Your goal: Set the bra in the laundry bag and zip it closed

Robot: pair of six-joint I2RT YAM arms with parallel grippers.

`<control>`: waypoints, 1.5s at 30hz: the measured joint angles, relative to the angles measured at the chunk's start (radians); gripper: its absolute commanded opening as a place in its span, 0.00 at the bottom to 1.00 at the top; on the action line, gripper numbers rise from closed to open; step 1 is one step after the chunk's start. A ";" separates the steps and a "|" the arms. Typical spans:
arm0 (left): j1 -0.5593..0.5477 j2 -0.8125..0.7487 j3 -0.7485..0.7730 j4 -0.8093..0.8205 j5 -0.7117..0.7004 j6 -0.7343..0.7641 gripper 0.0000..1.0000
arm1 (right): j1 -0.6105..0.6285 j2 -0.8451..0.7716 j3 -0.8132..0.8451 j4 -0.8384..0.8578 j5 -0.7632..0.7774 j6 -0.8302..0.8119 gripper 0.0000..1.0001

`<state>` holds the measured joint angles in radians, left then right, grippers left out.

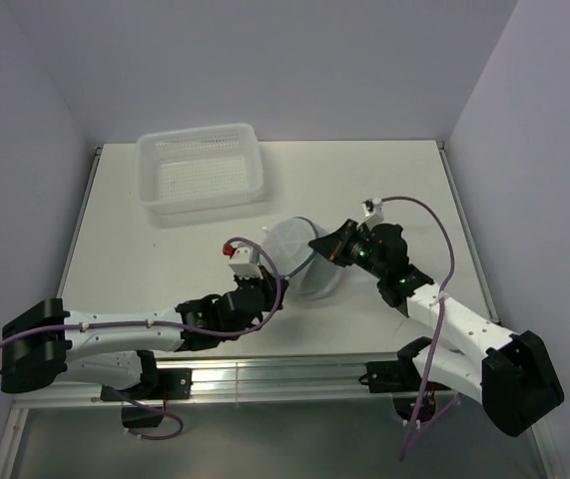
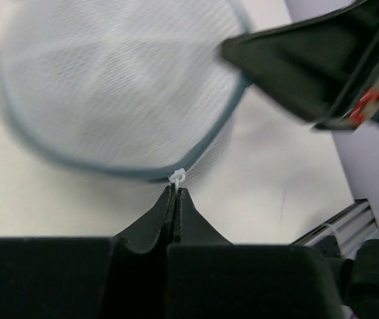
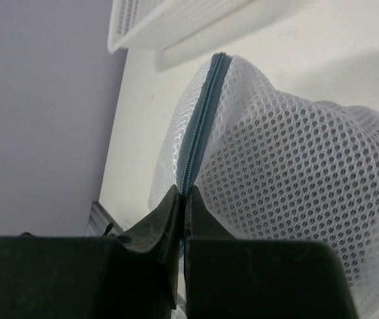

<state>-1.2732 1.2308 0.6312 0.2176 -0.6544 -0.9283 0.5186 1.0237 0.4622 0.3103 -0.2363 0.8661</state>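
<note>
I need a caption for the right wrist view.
Right end effector shut on the laundry bag at its zipper; white basket behind.

The left arm [image 1: 105,337] and right arm [image 1: 459,324] wear white shells between black joints, each trailed by a purple cable [image 1: 442,225]. The left gripper [image 2: 176,191] and right gripper [image 3: 182,196] have matte black wedge-shaped fingers; green lights [image 1: 362,253] dot the right wrist.

The white table [image 1: 155,249] carries a rectangular white perforated plastic basket [image 1: 203,170] near its far edge, left of centre. A round white mesh laundry bag [image 1: 299,254] with a grey-blue zipper rim is held up near the middle, apart from it.
</note>
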 measured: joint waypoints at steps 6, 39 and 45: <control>0.009 -0.144 -0.096 -0.094 -0.055 -0.051 0.00 | -0.187 0.020 0.045 -0.061 -0.164 -0.043 0.00; -0.027 -0.003 0.010 0.031 -0.023 0.026 0.00 | 0.182 -0.086 -0.071 -0.053 0.148 0.076 0.13; -0.028 -0.061 -0.033 -0.014 -0.034 0.014 0.00 | 0.159 -0.077 -0.045 -0.045 0.157 0.052 0.00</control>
<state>-1.3014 1.1694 0.5983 0.2031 -0.6880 -0.9146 0.6773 0.9470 0.4175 0.2649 -0.0795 0.9184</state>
